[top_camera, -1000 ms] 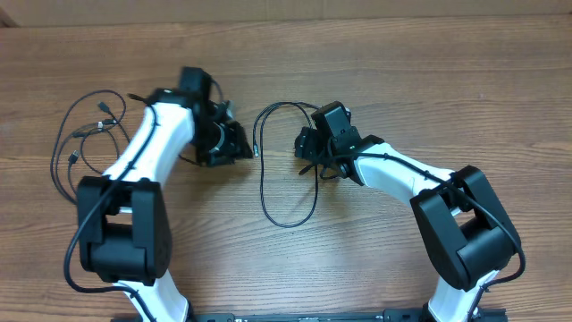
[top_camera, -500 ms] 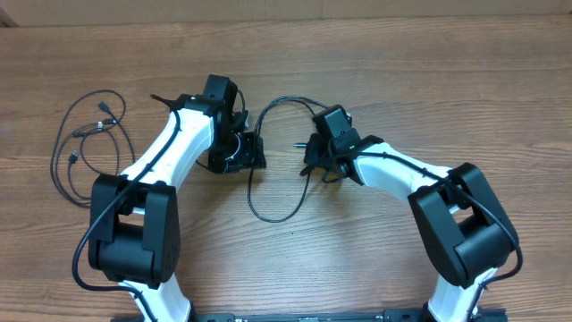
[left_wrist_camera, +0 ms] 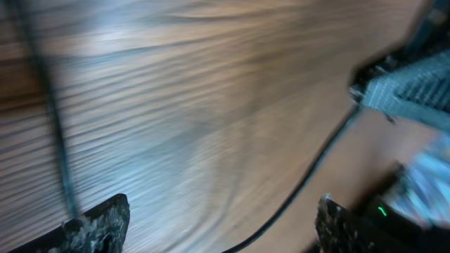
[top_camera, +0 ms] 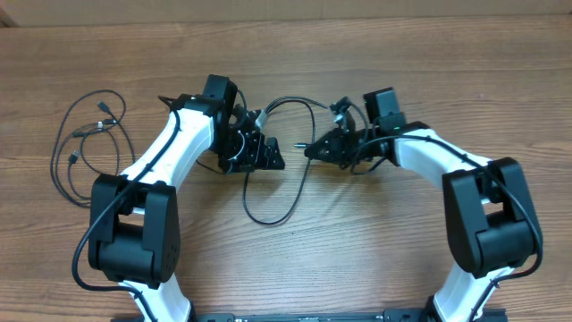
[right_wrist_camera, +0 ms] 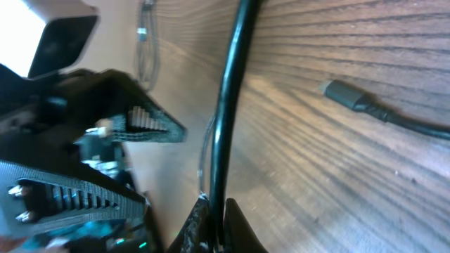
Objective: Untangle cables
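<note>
Right hand (top_camera: 309,149) clenches the cable (right_wrist_camera: 228,105), its loop stretching toward the table's (top_camera: 357,259) near edge; left hand (top_camera: 274,154) gapes open.

Item 1: centre cable (top_camera: 290,100), thin and black, one long open loop at mid-table, arcing far and sagging near, one stretch pinched in my right gripper (top_camera: 308,148). Item 2: left cables (top_camera: 89,130), black, loosely coiled far left, lying flat, small plugs showing.

A brown wood-grain table (top_camera: 357,268) fills the view.
</note>
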`<state>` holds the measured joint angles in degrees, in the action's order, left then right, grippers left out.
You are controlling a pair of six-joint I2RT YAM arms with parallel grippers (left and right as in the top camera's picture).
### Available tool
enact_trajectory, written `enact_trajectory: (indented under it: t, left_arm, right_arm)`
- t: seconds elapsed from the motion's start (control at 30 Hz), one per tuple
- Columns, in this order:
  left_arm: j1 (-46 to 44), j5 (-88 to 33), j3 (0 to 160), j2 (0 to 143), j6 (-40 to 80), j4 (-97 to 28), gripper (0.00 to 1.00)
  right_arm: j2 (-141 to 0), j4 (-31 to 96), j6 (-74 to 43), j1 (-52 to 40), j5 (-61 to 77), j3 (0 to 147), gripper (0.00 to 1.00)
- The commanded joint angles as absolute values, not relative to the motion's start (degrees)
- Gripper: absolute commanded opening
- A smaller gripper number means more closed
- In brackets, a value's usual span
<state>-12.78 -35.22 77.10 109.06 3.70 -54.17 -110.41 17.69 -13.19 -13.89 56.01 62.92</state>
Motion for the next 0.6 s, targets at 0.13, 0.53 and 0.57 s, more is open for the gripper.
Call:
enact_trajectory:
  t: [0.13,0.53,0.57]
  left_arm:
    - [-14.8,-46.6,76.9,109.7,-4.6,-51.6,0.78]
    - [-21.8,-49.1,76.9,110.2,-6.4,-49.9,0.77]
    - [-22.5,-49.1,76.9,110.2,-6.5,-49.4,0.75]
  right_arm:
    - [-108.3,18.4,-11.8,-11.5,65.7,62.5,0.04]
    - [-108.3,14.8,-24.1,-11.8,65.7,62.5,0.04]
    - [-108.3,14.8,-24.3,-11.8,65.7,62.5,0.04]
